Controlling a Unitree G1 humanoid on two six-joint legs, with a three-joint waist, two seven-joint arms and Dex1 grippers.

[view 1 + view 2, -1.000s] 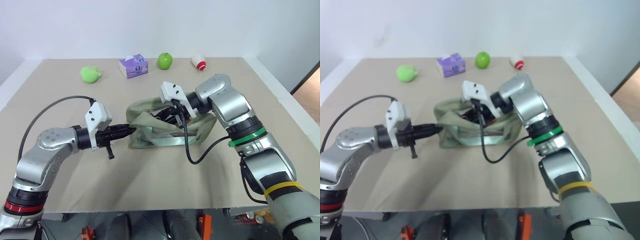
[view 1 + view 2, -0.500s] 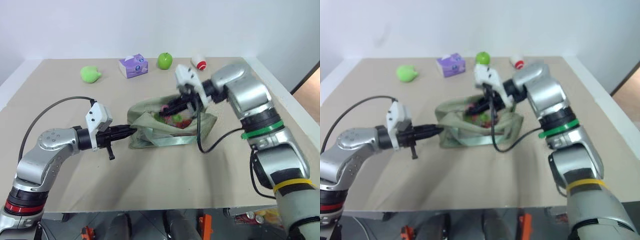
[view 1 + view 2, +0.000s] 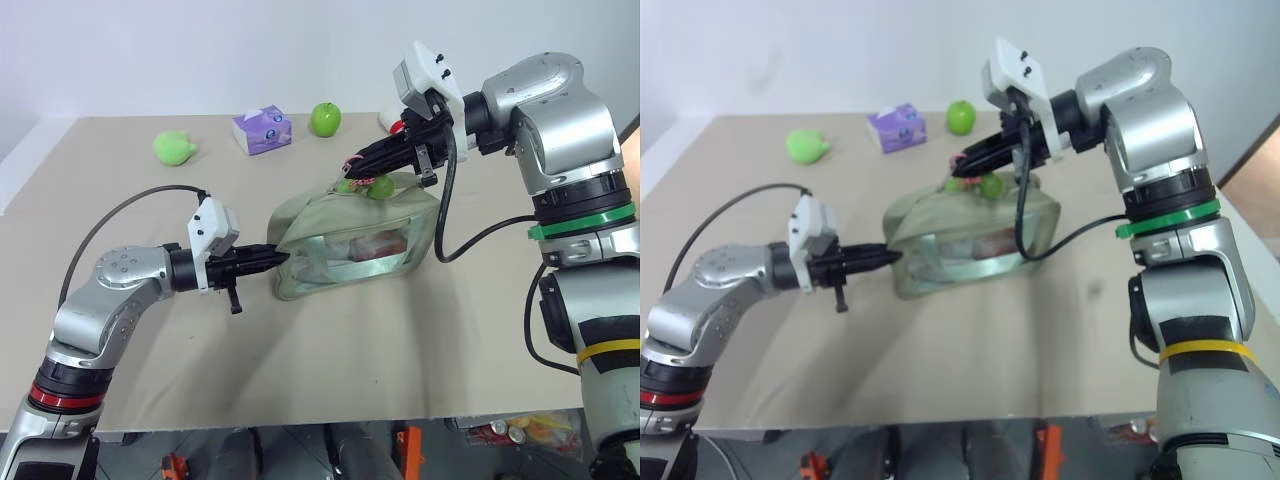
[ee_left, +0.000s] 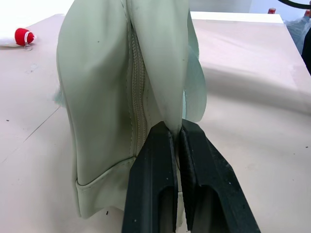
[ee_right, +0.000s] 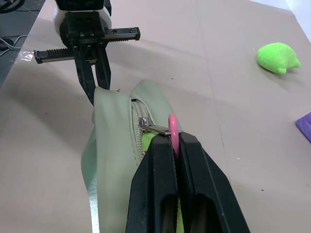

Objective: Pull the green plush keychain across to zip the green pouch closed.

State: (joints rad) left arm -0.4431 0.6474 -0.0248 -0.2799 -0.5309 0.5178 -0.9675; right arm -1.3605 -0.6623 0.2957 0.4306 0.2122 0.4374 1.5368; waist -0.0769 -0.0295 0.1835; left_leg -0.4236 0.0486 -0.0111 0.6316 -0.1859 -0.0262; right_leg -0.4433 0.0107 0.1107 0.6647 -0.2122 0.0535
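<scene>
In the middle of the desk [image 3: 300, 400] I see the green pouch [image 3: 350, 245] standing upright, red and pale things showing through its clear window. My left gripper [image 3: 282, 258] has its jaws clenched on a fabric flap at the pouch's end. My right gripper [image 3: 349, 163] has its jaws clamped on a pink ring [image 5: 172, 132] at the zipper pull, with the green plush keychain [image 3: 368, 186] dangling just above the pouch's top.

green pouch [image 3: 350, 243]: 1 | green plush keychain [image 3: 366, 186]: 1 | tools: 2, left tool [image 3: 278, 258], right tool [image 3: 349, 165] | green apple [image 3: 325, 119]: 1 | lime blob [image 3: 173, 147]: 1 | purple tissue box [image 3: 262, 129]: 1 | counter [image 3: 330, 350]: 1
</scene>
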